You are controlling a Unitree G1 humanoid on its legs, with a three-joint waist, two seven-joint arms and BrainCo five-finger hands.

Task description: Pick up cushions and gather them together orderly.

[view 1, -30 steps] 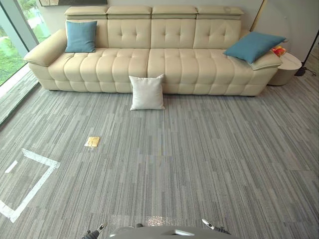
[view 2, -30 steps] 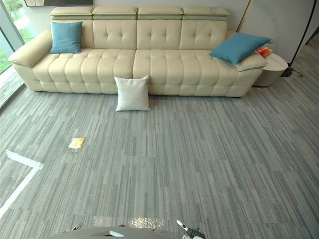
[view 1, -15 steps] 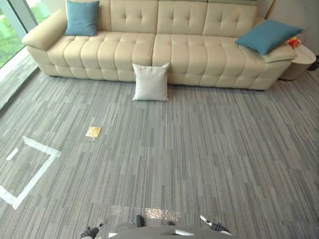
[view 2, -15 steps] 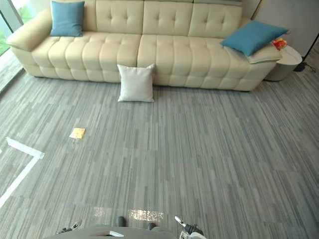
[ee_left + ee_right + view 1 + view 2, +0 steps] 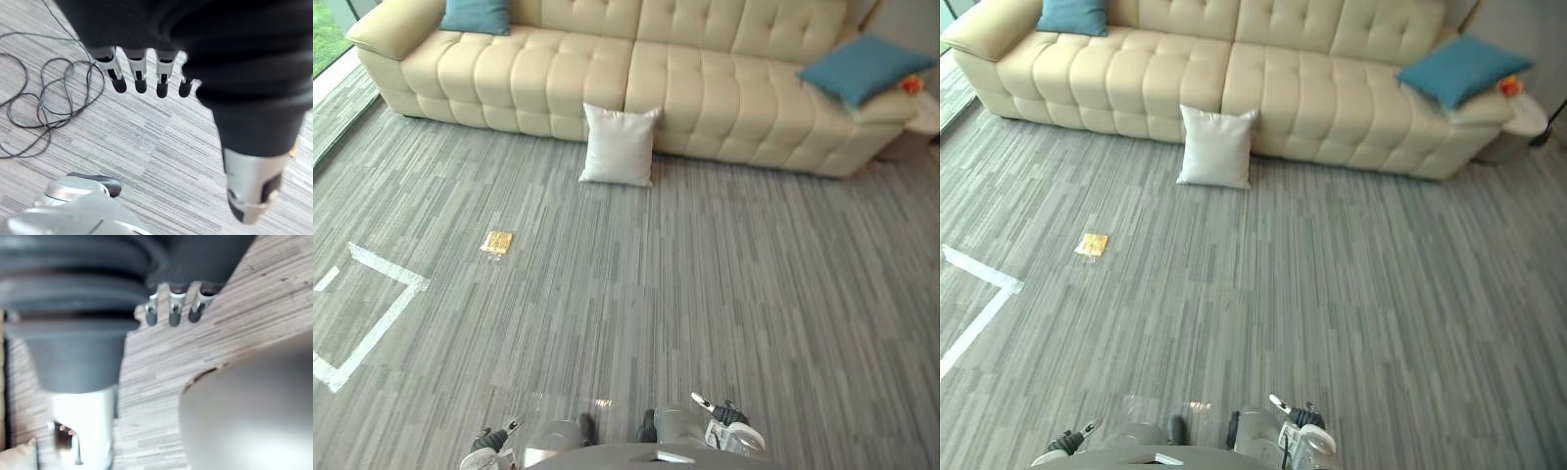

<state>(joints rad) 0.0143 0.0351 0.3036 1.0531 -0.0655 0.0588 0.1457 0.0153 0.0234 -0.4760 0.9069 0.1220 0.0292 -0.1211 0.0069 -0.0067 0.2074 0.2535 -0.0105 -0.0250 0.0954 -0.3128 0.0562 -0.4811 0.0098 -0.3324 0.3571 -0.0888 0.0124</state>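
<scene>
A white cushion (image 5: 620, 145) stands on the grey carpet, leaning against the front of the cream sofa (image 5: 724, 108). One blue cushion (image 5: 476, 15) rests at the sofa's left end by the armrest. Another blue cushion (image 5: 865, 67) lies tilted on the right armrest. My left hand (image 5: 139, 78) hangs low by my side, fingers relaxed and holding nothing. My right hand (image 5: 171, 308) hangs the same way, with nothing in it. Both hands, left (image 5: 487, 443) and right (image 5: 724, 423), sit at the bottom edge of the left eye view, far from every cushion.
A small yellow flat object (image 5: 496, 242) lies on the carpet to the left. White tape lines (image 5: 372, 323) mark a corner on the floor at the far left. A round side table (image 5: 925, 113) with an orange item (image 5: 912, 84) stands beyond the sofa's right end.
The whole picture has shifted: the camera has come closer to the sofa and looks further down. The cushions have not moved. Both hands show a little more at the bottom edge.
</scene>
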